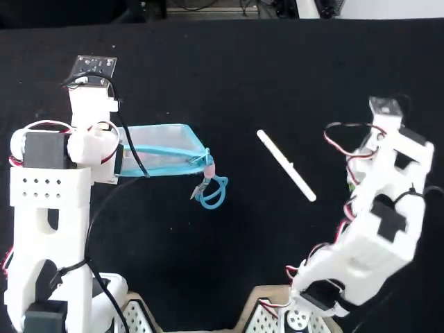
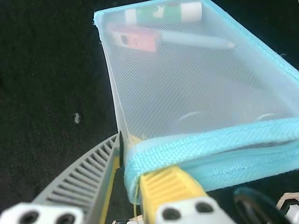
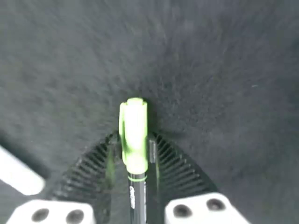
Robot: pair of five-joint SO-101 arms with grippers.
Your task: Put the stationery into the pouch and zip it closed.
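1. The left claw [image 2: 127,156] is clenched on a corner of the pouch [image 2: 187,93], which is held up above the counter [image 1: 277,69] with stationery inside.
2. The right claw [image 3: 134,142] grasps a green-capped pen [image 3: 133,116], well apart from the pouch.
3. I'd line the pen up with the zip edge and pass over the white pen [image 1: 286,165] lying between.

Left gripper [image 2: 128,156] pinches the pouch [image 2: 196,93] edge; right gripper [image 3: 134,142] (arm bent) seemingly clasps a pen [image 3: 133,123].
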